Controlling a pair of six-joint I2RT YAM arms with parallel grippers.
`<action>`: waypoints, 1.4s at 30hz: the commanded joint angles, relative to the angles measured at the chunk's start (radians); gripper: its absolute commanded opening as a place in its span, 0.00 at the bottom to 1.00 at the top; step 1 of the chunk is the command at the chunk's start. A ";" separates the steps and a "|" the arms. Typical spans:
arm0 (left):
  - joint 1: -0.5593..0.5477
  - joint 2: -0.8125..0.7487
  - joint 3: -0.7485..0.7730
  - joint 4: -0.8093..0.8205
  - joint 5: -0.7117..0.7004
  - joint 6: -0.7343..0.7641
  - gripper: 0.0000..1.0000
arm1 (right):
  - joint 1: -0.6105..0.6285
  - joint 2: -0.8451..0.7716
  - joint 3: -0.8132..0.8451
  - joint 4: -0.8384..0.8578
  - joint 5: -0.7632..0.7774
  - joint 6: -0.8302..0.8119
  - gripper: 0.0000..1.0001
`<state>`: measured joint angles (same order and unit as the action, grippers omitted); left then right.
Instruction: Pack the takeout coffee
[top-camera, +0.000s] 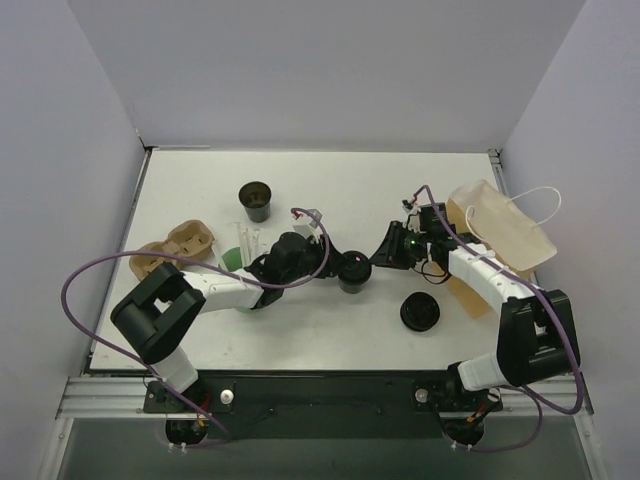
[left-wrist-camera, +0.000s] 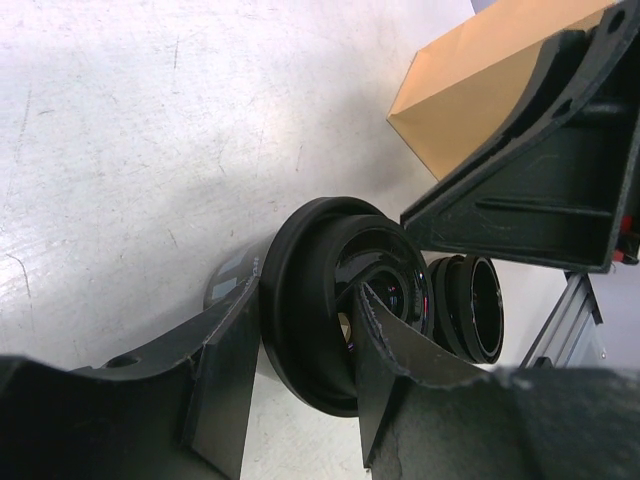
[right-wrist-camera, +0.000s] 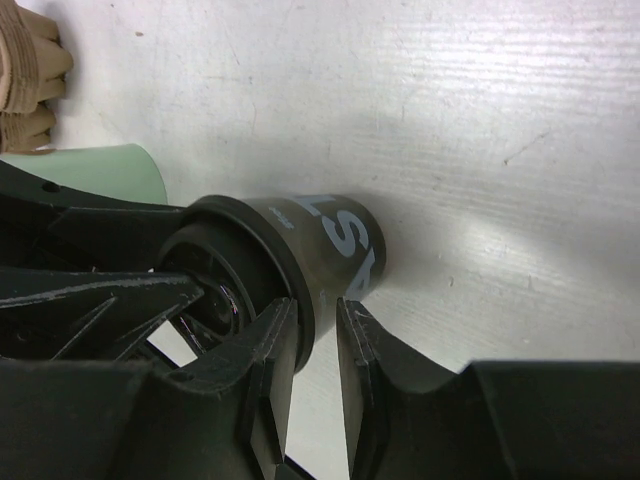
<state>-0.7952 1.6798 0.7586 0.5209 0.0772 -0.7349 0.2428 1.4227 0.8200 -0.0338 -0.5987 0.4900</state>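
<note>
The takeout coffee (top-camera: 354, 274), a small black paper cup with pale lettering and a black lid on it, stands at the table's middle. It shows in the left wrist view (left-wrist-camera: 300, 250) and the right wrist view (right-wrist-camera: 340, 235). My left gripper (top-camera: 340, 270) comes from the left and pinches the lid's rim, one finger outside and one in the lid's recess (left-wrist-camera: 305, 340). My right gripper (top-camera: 378, 262) comes from the right; its fingers (right-wrist-camera: 318, 325) straddle the rim on the opposite side, closed narrow.
A loose flat black lid (top-camera: 421, 312) lies near front right. A black cup with a brown inside (top-camera: 256, 200) stands at the back. A green cup (top-camera: 232, 258) and a tan cup carrier (top-camera: 175, 245) are left. A brown paper bag is right.
</note>
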 joint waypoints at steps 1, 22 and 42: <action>-0.029 0.103 -0.113 -0.443 -0.103 0.046 0.37 | 0.000 -0.059 0.036 -0.152 0.034 -0.028 0.24; -0.041 0.135 -0.093 -0.458 -0.116 0.031 0.37 | 0.001 -0.136 -0.038 -0.129 0.017 0.024 0.23; -0.041 0.138 -0.081 -0.469 -0.113 0.031 0.37 | 0.001 -0.061 -0.084 -0.006 -0.029 0.073 0.24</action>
<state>-0.8249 1.6909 0.7670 0.5236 0.0044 -0.7898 0.2428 1.3334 0.7441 -0.0689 -0.6102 0.5514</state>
